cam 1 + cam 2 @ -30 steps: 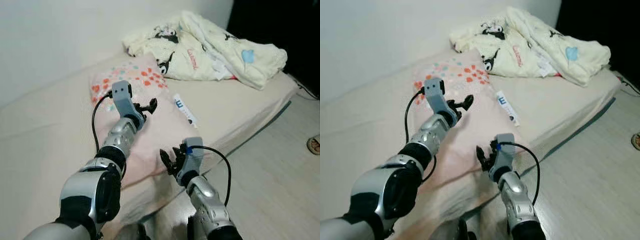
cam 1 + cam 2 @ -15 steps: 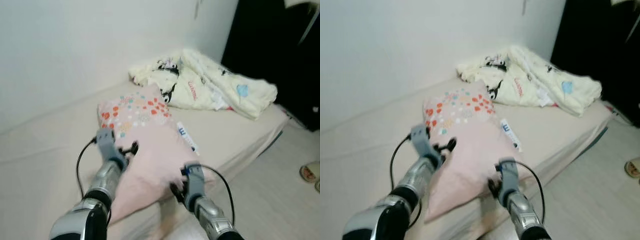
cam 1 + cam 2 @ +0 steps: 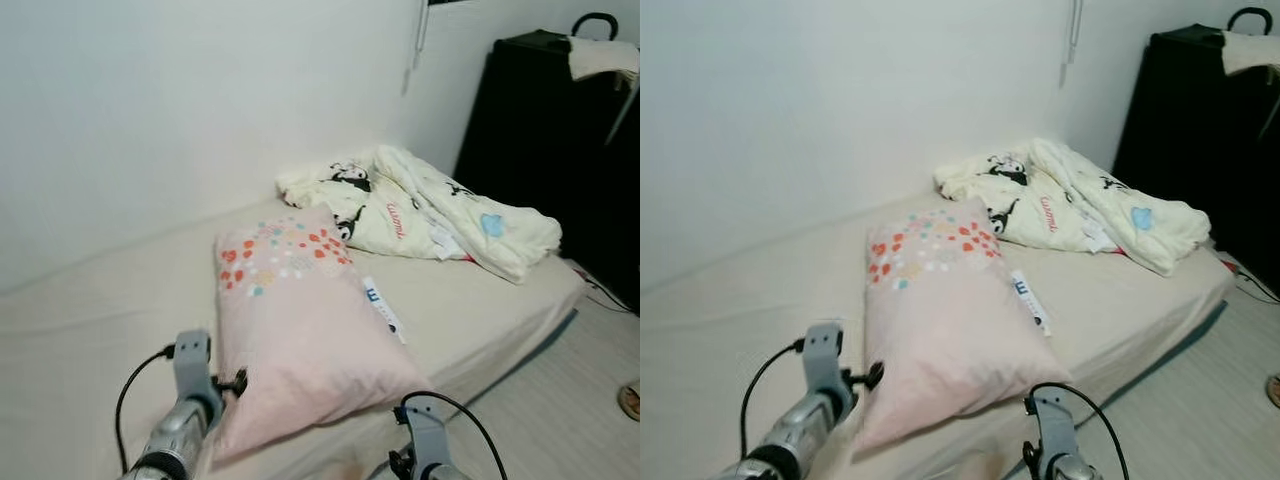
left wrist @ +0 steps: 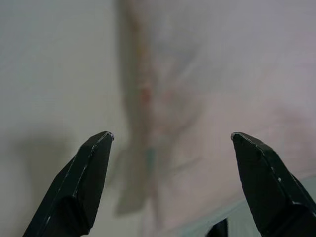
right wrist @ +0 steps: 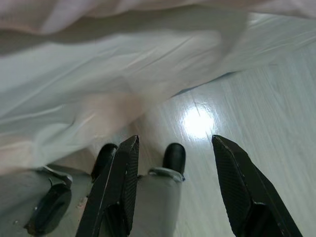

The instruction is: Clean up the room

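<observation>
A pink pillow [image 3: 305,335] with coloured dots at its far end lies lengthwise on the bed [image 3: 90,330], its near corner reaching the bed's front edge. At 2 o'clock from the pillow, near the wall corner, a crumpled cream blanket [image 3: 425,210] with cartoon prints sits in a heap. A small white remote [image 3: 384,309] lies on the bed just beside the pillow's 3 o'clock edge.

The left claw [image 3: 233,384] sits at 8 o'clock of the pillow, close to its near left corner; in the left wrist view its fingers [image 4: 81,185] stand wide apart, with blurred pink fabric between and beyond them and nothing gripped. The right claw [image 5: 170,190] is low, at 5 o'clock from the pillow, off the bed's front edge. In the right wrist view its fingers are spread wide and empty, pointing down at the pale wooden floor [image 5: 222,94], with the bed sheet hanging above and the robot's own dark feet [image 5: 175,157] showing between them.

A black cabinet [image 3: 560,130] stands at 2 o'clock beyond the bed.
</observation>
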Available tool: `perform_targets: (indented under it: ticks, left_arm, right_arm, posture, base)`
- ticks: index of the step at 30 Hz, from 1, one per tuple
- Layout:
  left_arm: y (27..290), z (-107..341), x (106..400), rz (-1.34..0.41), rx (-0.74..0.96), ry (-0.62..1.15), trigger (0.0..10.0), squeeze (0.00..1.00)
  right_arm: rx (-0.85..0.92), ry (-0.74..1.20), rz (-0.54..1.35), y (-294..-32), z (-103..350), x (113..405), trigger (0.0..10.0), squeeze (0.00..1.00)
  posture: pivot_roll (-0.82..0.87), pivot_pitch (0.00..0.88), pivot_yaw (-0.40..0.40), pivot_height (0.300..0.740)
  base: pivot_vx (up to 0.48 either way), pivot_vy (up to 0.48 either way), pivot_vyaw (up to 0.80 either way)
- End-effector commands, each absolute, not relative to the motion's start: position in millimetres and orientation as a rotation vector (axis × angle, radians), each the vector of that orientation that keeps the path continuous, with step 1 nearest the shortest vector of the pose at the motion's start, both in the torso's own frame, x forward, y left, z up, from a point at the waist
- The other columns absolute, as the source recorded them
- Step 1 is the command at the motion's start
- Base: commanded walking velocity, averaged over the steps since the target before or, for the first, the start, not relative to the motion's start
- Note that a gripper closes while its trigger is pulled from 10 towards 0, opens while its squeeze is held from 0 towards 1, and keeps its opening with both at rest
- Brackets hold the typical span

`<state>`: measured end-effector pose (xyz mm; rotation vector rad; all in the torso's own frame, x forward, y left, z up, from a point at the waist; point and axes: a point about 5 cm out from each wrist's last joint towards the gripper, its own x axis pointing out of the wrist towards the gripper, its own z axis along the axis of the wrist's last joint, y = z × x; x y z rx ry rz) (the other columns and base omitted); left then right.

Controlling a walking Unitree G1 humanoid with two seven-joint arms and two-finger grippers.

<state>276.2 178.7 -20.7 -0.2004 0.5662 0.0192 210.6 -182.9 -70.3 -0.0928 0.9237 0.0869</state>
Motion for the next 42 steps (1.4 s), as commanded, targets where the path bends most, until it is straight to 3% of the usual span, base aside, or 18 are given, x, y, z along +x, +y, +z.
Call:
perform_targets:
  ticks: [1,7,23,28,42]
  left_arm:
    - [187.6,-30.1,264.9,0.042,-0.175,0.626,10.0,0.00]
    - [192.1,-36.1,256.8,0.063,-0.180,0.657,10.0,0.00]
    - [174.7,-12.3,287.0,0.011,-0.230,0.546,10.0,0.00]
    - [159.6,0.3,300.4,-0.075,-0.198,0.495,10.0,0.00]
    - [144.1,3.9,303.7,-0.154,-0.163,0.478,10.0,0.00]
  right_arm:
    - [-0.109,0.947,0.087,-184.2,-72.7,206.6,10.0,0.00]
    - [-0.129,0.960,0.078,-189.6,-73.3,204.7,10.0,0.00]
    - [-0.165,0.951,0.076,-193.2,-69.6,210.8,10.0,0.00]
    - [-0.164,0.950,0.053,-195.6,-69.9,209.8,10.0,0.00]
    - [-0.178,0.955,0.066,-192.8,-70.8,209.1,10.0,0.00]
  posture:
    - [-0.07,0.000,0.030,0.740]
    - [-0.07,0.000,0.031,0.740]
    - [-0.08,0.000,0.033,0.740]
    - [-0.08,0.000,0.036,0.740]
    - [-0.08,0.000,0.038,0.740]
  base:
    - [0.000,0.000,0.77]
    - [0.000,0.000,0.77]
    - [0.000,0.000,0.77]
    - [0.000,0.000,0.63]
    - [0.000,-0.103,0.75]
